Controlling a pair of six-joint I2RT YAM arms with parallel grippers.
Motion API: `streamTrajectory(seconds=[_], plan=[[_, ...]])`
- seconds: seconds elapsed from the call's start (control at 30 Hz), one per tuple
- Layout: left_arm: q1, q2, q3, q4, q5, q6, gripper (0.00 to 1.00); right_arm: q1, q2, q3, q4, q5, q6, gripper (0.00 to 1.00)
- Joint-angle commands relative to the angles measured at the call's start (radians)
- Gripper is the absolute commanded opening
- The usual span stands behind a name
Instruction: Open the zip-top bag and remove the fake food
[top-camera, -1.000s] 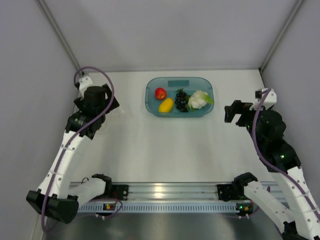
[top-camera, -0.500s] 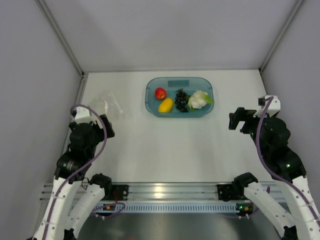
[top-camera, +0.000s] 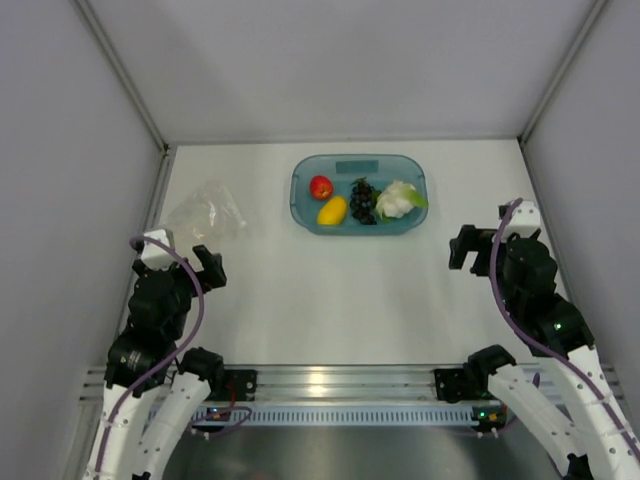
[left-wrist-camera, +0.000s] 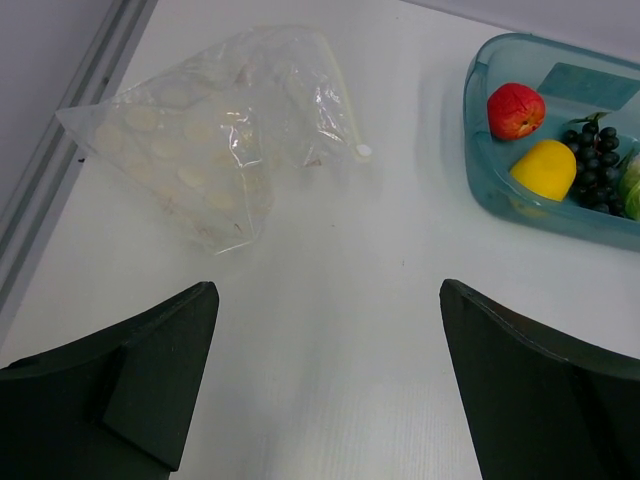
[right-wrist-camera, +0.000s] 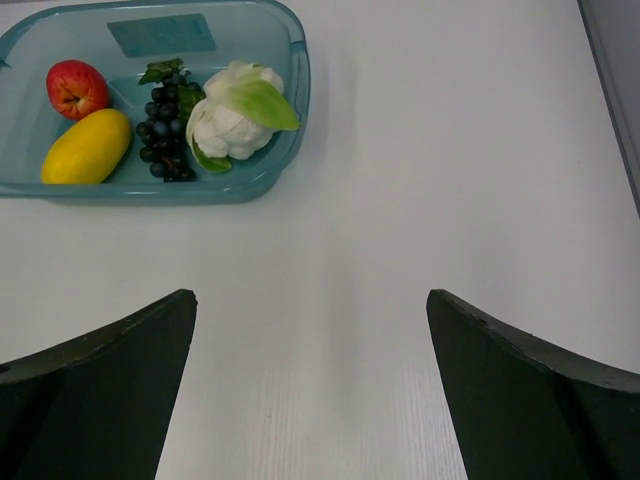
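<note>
Since a second before, both arms had pulled back toward the near edge of the white table (top-camera: 330, 290). The left gripper (left-wrist-camera: 325, 300) and right gripper (right-wrist-camera: 308, 300) were wide open and held nothing. The see-through teal plastic tray (top-camera: 298, 205) had a label too blurry to read. The small clear crinkly zip-top bag (left-wrist-camera: 215, 140), now uncovered, lay by the left wall. The small plastic fake food (right-wrist-camera: 85, 145) sat in the tray.

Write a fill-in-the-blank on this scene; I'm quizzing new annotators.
Of the two wrist views, only the ____ one shows the zip-top bag.
The grape bunch sits between the yellow fruit and the ____.
The right gripper stands ____, holding nothing.
The red apple lies inside the teal ____.
Missing: left; cauliflower; open; tray.
</note>
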Motion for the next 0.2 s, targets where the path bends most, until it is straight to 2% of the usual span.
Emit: streamTrajectory(seconds=[0.0, 0.17], plan=[[0.003, 0.011, -0.004, 0.061, 0.012, 0.007, 0.98, 0.004, -0.001, -0.007, 0.058, 0.003, 0.015, 0.99], [0.003, 0.026, 0.005, 0.063, 0.009, 0.011, 0.98, 0.004, 0.016, -0.011, 0.059, 0.0, 0.018, 0.99]])
